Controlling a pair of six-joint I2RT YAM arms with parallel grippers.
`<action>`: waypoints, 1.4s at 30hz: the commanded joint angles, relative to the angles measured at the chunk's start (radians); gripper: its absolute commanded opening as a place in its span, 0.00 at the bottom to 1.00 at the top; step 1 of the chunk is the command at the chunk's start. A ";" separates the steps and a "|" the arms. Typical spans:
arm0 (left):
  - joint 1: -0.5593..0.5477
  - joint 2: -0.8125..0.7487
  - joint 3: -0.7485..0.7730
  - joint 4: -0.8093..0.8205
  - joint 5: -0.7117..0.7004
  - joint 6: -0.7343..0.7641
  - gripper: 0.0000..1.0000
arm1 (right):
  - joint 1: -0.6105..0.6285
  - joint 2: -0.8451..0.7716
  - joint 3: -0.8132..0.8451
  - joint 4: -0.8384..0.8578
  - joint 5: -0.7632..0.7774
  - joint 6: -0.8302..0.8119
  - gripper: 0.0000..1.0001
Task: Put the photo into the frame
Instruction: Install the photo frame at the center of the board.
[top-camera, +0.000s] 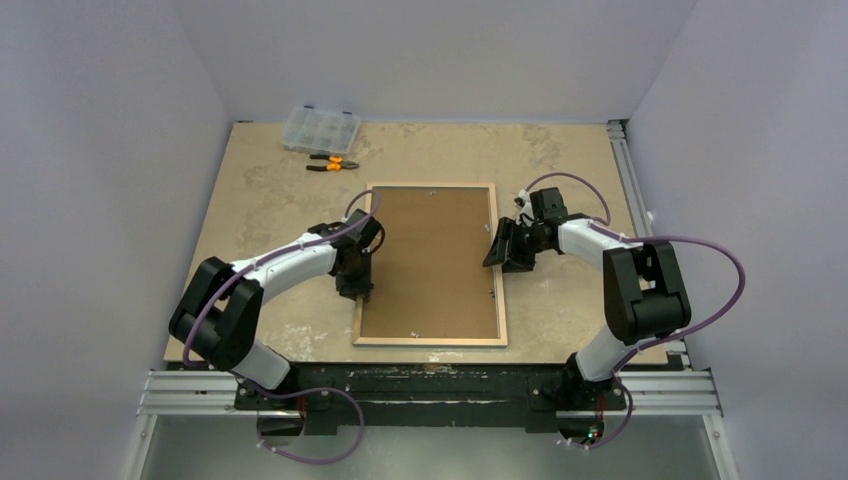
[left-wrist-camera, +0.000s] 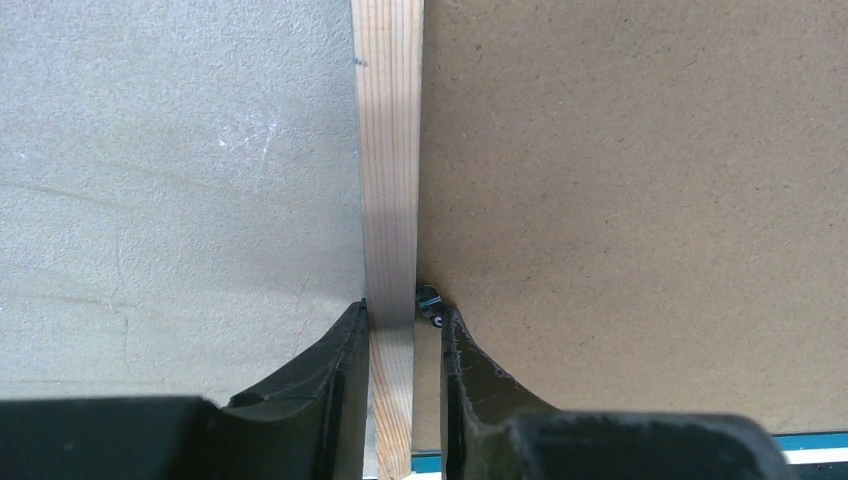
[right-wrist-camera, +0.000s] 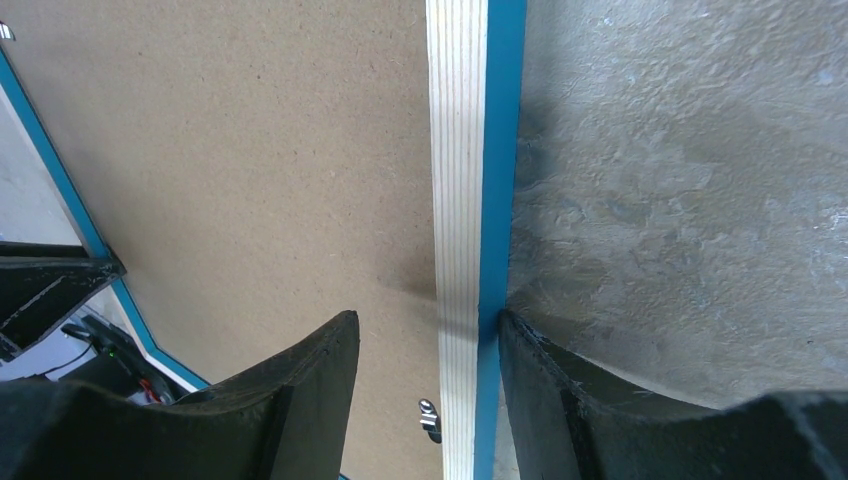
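Observation:
The frame (top-camera: 430, 342) lies face down in the middle of the table, its light wood back up. The brown backing board (top-camera: 430, 260) fills it. The photo is not in view. My left gripper (top-camera: 358, 290) is at the frame's left rail; in the left wrist view its jaws (left-wrist-camera: 403, 310) straddle the wood rail (left-wrist-camera: 390, 150) narrowly, one fingertip at a small metal clip (left-wrist-camera: 428, 300). My right gripper (top-camera: 497, 250) is at the right rail; in its wrist view (right-wrist-camera: 428, 325) it is half open, with one finger against the rail's blue outer edge (right-wrist-camera: 497, 150).
A clear plastic organiser box (top-camera: 320, 127) and orange-handled pliers (top-camera: 333, 163) lie at the far left of the table. A metal rail (top-camera: 630, 180) runs along the table's right edge. Another metal clip (right-wrist-camera: 428, 415) sits on the board beside the right rail.

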 joint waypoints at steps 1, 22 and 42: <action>-0.013 0.041 -0.029 0.090 -0.034 0.002 0.07 | 0.032 0.018 -0.020 0.029 -0.029 -0.010 0.52; 0.029 -0.020 -0.037 0.105 0.009 -0.056 0.65 | 0.144 -0.013 0.018 -0.084 0.237 -0.055 0.48; 0.072 -0.072 -0.035 0.023 -0.109 -0.082 0.74 | 0.254 0.072 0.066 -0.180 0.554 -0.053 0.00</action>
